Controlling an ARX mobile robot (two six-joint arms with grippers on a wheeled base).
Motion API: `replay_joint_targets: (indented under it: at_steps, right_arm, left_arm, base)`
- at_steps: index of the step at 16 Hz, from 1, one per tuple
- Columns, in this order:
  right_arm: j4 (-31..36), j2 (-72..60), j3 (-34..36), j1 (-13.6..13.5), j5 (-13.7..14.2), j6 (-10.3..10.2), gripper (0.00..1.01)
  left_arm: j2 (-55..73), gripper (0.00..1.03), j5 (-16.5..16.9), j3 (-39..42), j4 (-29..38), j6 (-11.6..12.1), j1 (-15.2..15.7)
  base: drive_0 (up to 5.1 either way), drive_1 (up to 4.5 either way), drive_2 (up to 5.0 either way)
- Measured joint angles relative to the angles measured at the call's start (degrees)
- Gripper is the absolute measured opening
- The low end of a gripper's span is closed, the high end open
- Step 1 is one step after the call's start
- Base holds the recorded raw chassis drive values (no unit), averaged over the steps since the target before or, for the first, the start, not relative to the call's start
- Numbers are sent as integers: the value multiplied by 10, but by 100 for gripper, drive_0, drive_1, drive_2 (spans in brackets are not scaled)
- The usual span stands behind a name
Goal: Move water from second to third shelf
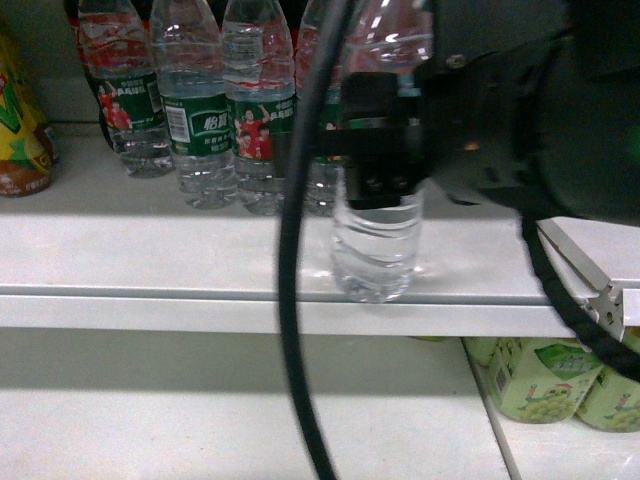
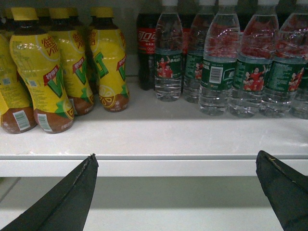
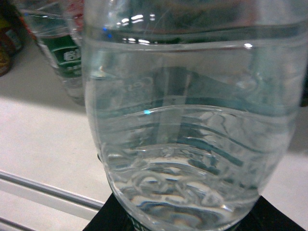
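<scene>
Right pincer point(image 1: 378, 170) clamped around water bottle point(image 1: 378, 235) at mid-height, arm reaching in from the right, black cable looping down before it. Left pincer point(image 2: 175, 185) spread wide, fingertips point(image 2: 89, 166) level, holding nothing.

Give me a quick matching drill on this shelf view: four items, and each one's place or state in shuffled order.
Items:
1. water bottle
2. yellow drink bottles
3. cola bottle
4. left gripper

Places or states:
A. left part of the shelf
B. open, below the shelf edge
C. back row, behind the water bottles
D. at the shelf's front edge, right gripper around it

Pairs: 1-D, 2-A, 3-C, 4-B
</scene>
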State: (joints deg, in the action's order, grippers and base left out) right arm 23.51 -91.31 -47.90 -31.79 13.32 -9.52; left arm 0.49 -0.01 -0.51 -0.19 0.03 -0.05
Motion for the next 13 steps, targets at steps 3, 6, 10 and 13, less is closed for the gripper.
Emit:
replay_joint_targets:
  at_steps: [3, 6, 10, 13]
  right_arm:
    - [-7, 80, 71, 64, -21, 28, 37]
    - [-28, 154, 138, 109, -53, 47, 37]
    - [-57, 292, 221, 185, -100, 50, 36]
    - [-126, 415, 262, 256, -132, 34, 36]
  left_arm:
    - [0, 98, 0, 0, 0, 0, 0]
    - [0, 98, 0, 0, 0, 0, 0]
    - [0, 98, 0, 0, 0, 0, 0]
    - [0, 98, 0, 0, 0, 0, 0]
  base:
    - [0, 0, 0]
    - [0, 0, 0]
    - [0, 0, 0]
    - [0, 0, 0]
